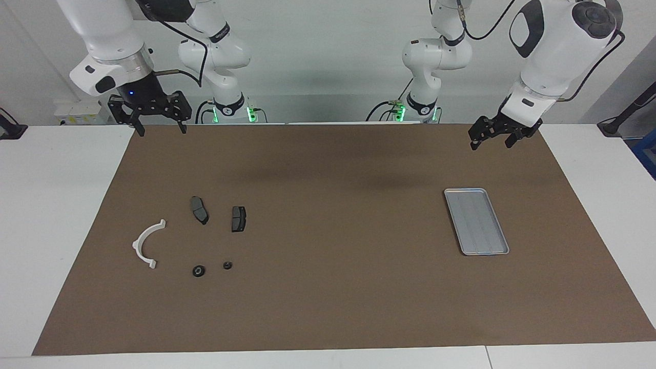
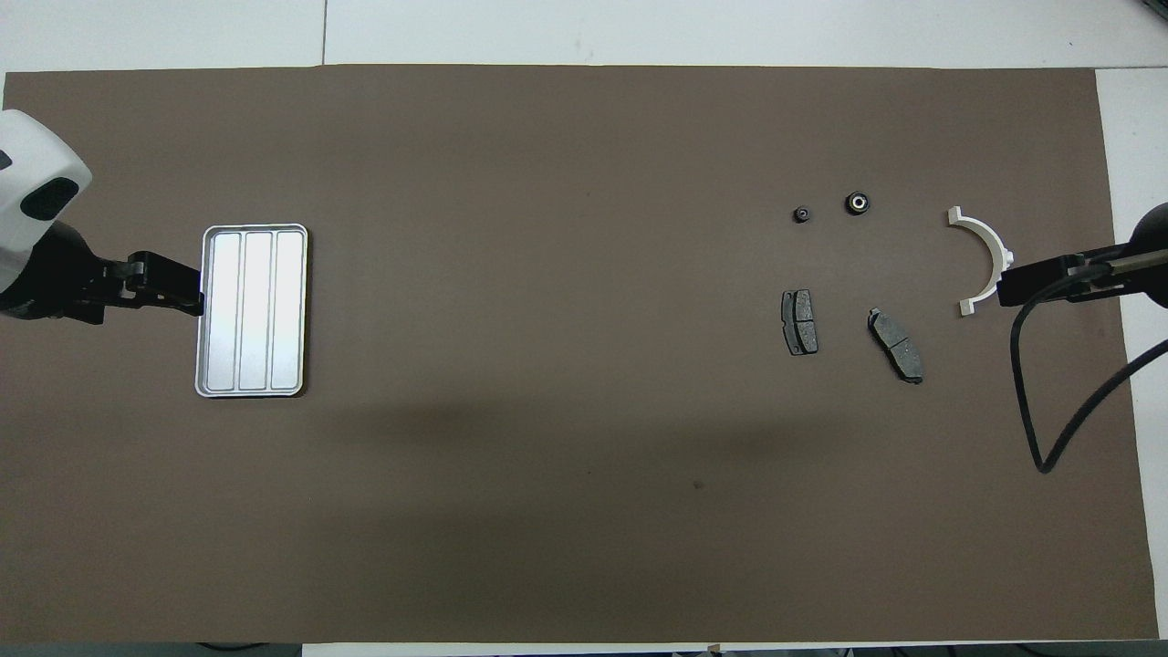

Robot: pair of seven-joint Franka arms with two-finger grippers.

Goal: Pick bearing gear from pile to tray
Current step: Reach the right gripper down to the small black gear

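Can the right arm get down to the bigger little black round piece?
Probably yes. The right gripper hangs open, up over the mat's edge at the pile's end. The bigger black round piece lies bare on the mat, apart from its neighbours, with nothing over it.
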